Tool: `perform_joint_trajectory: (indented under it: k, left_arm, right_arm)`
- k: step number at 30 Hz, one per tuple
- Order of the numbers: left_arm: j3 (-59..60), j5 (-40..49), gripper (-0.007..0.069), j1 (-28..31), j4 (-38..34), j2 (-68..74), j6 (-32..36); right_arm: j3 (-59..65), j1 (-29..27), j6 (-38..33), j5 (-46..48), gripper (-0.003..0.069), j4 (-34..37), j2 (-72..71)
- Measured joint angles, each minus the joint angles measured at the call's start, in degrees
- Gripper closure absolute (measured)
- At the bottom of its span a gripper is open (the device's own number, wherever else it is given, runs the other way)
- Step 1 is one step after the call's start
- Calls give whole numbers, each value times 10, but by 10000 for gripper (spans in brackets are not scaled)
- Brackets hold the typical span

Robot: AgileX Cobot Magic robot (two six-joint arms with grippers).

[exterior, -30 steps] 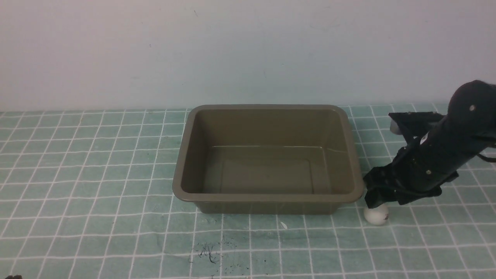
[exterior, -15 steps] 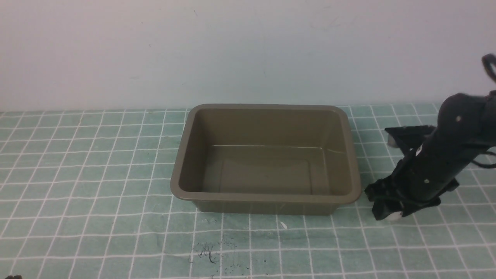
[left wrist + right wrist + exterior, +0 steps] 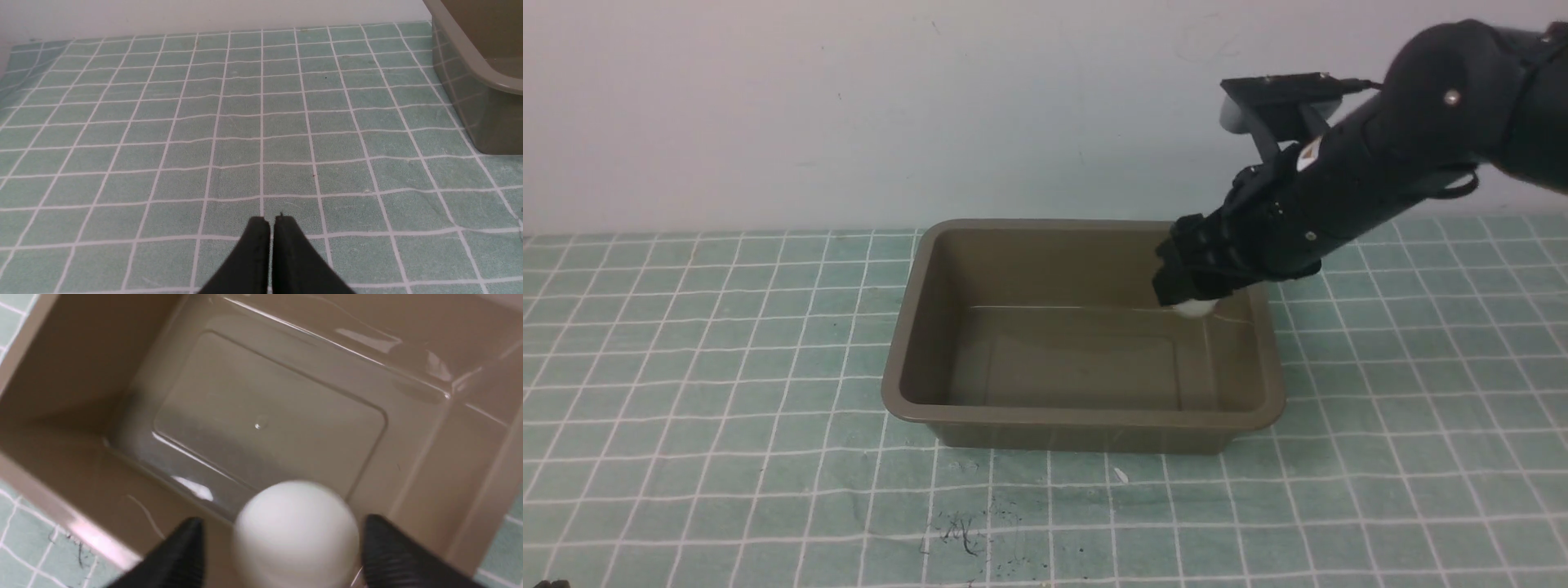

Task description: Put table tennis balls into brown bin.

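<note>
My right gripper (image 3: 1188, 296) hangs over the right end of the brown bin (image 3: 1086, 418), jaws spread wider than the table tennis ball (image 3: 296, 535), which shows blurred between them above the bin's floor. At bottom centre, the left gripper (image 3: 271, 223) has its jaws pressed together, empty, over the desk (image 3: 163, 122).

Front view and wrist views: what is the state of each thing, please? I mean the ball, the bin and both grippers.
Right gripper: open, above the bin.
Ball: between the jaws, gap on one side, blurred.
Bin: upright, nothing on its floor.
Left gripper: shut, empty.
</note>
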Motion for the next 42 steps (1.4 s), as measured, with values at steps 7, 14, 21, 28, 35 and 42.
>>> perform_joint_trajectory:
  k: [7,14,21,28,35,42]
  left_arm:
    - [0,0,629,0,0,0,0]
    - [0,0,629,0,0,0,0]
    - [0,0,629,0,0,0,0]
    - [0,0,629,0,0,0,0]
    - [0,0,629,0,0,-1,0]
    - [0,0,629,0,0,-1,0]
  right_arm:
    - [-19,0,51,36,348,-103,-71]
    - [163,0,158,-64,662,-199,-404]
    - [450,0,262,-217,670,-228,-788]
    - [621,0,363,-234,670,-305,-991]
    - [674,0,402,-256,668,-374,-1014]
    - [676,0,396,-262,668,-371,-1014]
